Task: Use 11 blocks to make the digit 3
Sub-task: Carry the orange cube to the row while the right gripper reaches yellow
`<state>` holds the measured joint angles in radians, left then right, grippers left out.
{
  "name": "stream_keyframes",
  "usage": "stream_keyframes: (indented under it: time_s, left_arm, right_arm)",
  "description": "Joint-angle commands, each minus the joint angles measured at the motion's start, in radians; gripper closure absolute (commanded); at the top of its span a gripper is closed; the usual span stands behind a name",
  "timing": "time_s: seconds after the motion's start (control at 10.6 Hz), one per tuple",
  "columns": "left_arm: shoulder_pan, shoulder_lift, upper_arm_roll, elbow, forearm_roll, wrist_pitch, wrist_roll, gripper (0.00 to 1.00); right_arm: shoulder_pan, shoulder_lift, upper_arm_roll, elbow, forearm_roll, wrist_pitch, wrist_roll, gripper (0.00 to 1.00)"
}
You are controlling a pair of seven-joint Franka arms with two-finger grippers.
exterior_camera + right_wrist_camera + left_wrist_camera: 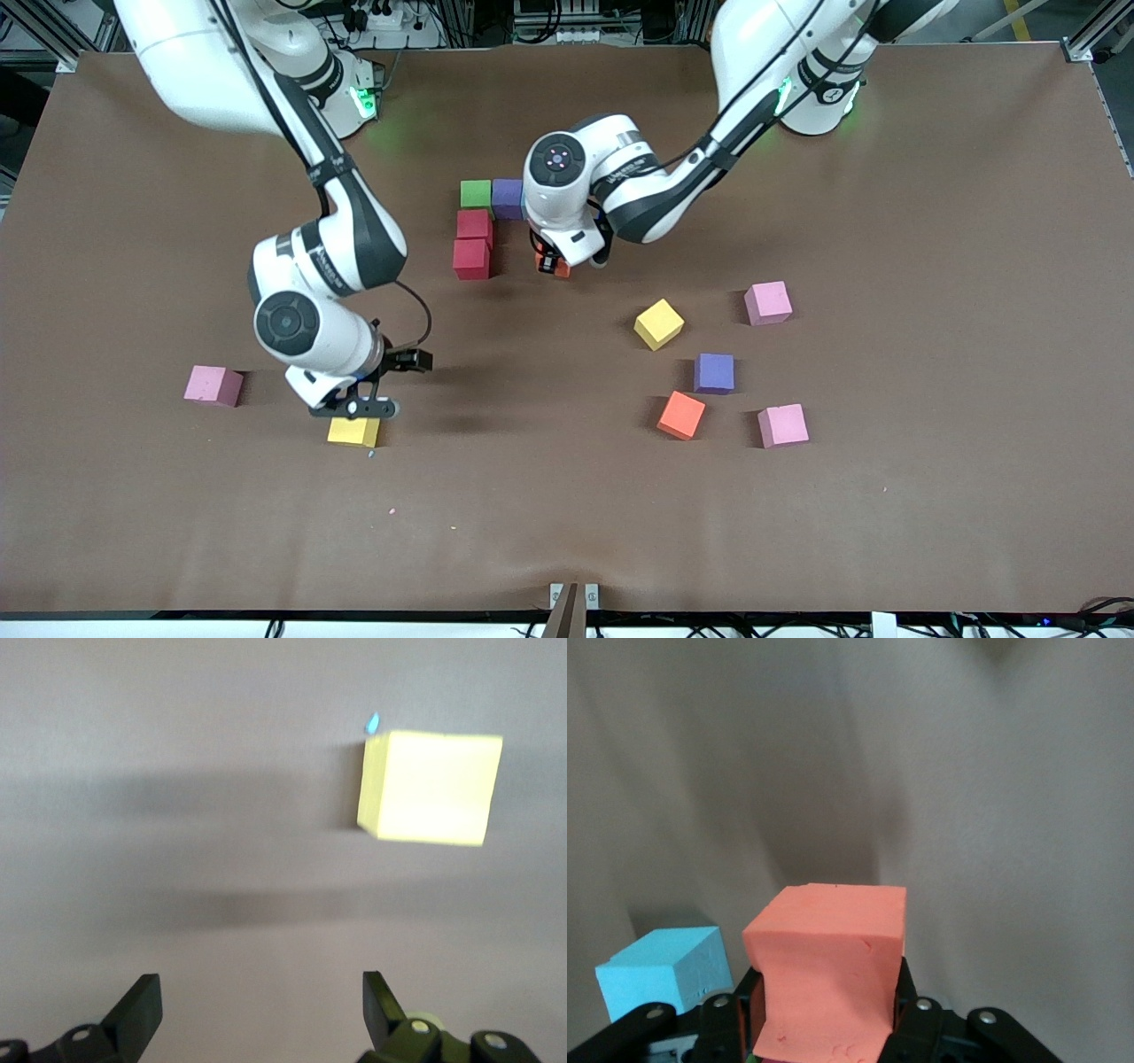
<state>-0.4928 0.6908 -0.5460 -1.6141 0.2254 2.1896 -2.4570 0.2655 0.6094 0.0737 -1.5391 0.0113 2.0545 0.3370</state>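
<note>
A green block [476, 193] and a purple block [508, 197] lie side by side. Two red blocks [472, 241] run from the green one toward the front camera. No whole digit 3 is in view. My left gripper [554, 263] [826, 992] is shut on an orange block [828, 957], low over the table beside the red blocks. A light blue block [664, 970] sits close by it. My right gripper [354, 411] [261, 992] is open, low over the table beside a yellow block [353, 431] [430, 787], with nothing between its fingers.
A pink block [213, 385] lies toward the right arm's end. Toward the left arm's end lie loose blocks: yellow [658, 323], pink [767, 302], purple [713, 372], orange [680, 415] and pink [783, 424].
</note>
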Motion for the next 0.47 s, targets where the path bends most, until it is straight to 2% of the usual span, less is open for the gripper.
stream_keyframes:
  time_s: [0.0,0.19,0.38]
  left_arm:
    - [-0.038,0.024,0.014,0.028,0.026,0.044,-0.112,1.0]
    - [-0.125,0.033,0.079,0.028,0.032,0.078,-0.135,1.0]
    - [-0.214,0.05,0.179,0.037,0.026,0.13,-0.163,1.0]
  right_arm:
    - [-0.06,0.082,0.015,0.114,-0.065,-0.031,-0.044,0.0]
    - [-0.087,0.131,0.015,0.177,-0.083,-0.031,-0.107,0.0]
    - [-0.094,0.141,0.015,0.192,-0.083,-0.03,-0.11,0.0]
